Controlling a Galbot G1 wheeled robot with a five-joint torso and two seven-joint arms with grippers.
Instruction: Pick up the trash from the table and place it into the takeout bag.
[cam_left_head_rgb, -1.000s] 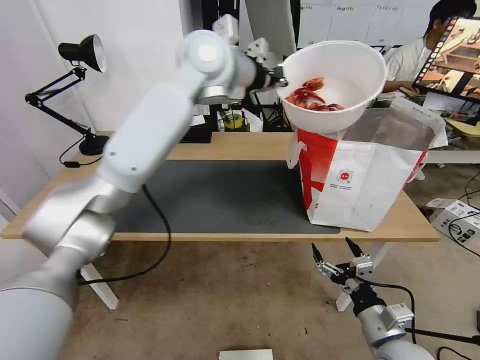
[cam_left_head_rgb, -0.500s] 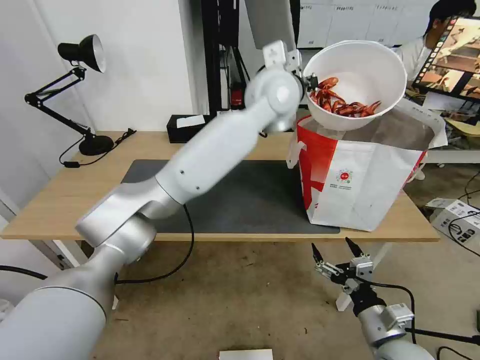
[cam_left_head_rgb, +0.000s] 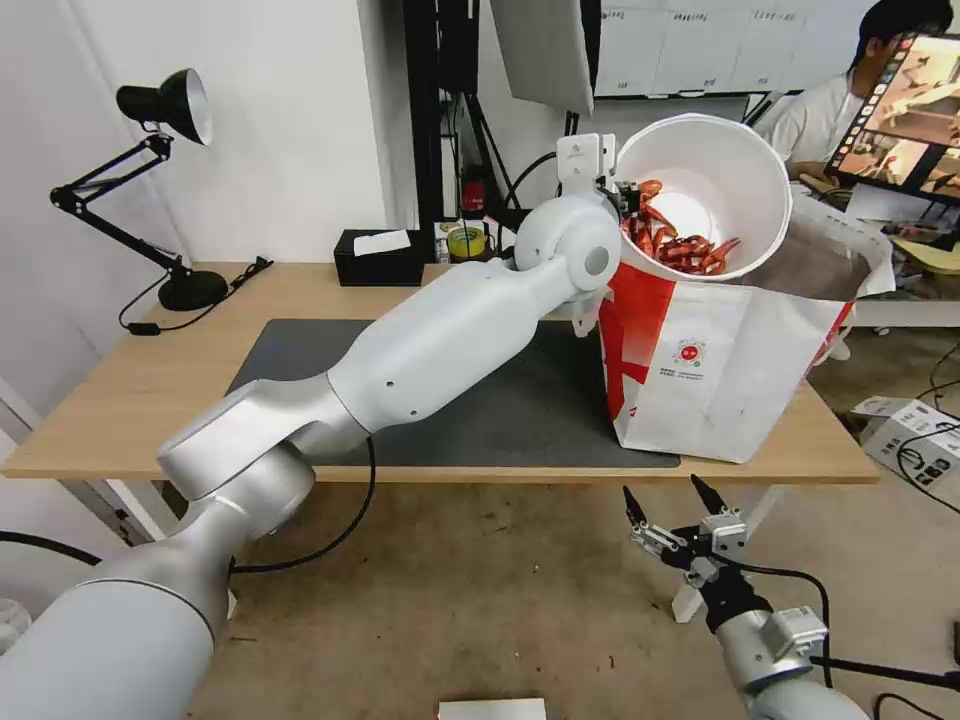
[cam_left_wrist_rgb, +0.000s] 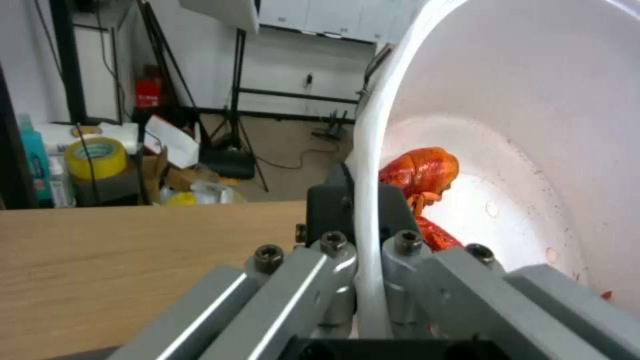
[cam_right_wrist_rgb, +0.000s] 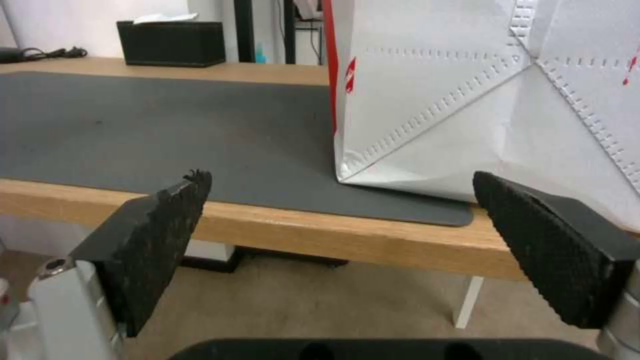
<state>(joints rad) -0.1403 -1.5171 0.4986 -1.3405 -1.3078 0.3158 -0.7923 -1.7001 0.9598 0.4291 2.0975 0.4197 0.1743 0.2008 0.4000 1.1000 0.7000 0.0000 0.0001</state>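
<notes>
We see the left gripper (cam_left_head_rgb: 622, 197) clamped on the rim of a smooth white round bowl (cam_left_head_rgb: 735, 175), one finger inside the wall and one outside, as the left wrist view shows (cam_left_wrist_rgb: 365, 235). The bowl is tilted steeply, its mouth turned toward us, over the open top of the takeout bag (cam_left_head_rgb: 745, 350). Glossy red-orange scraps (cam_left_head_rgb: 678, 243) lie heaped against the bowl's lower wall; its bottom edge shows at the bag's rim. The bag is boxy, white with a red side panel, creased, with dull silver lining inside. It stands on the light-wood table (cam_left_head_rgb: 130, 380), partly on the matte dark grey mat (cam_left_head_rgb: 470, 400). The right gripper (cam_left_head_rgb: 668, 505) is held in front of the table's front edge, its black textured pads (cam_right_wrist_rgb: 163, 220) spread well apart, holding nothing.
</notes>
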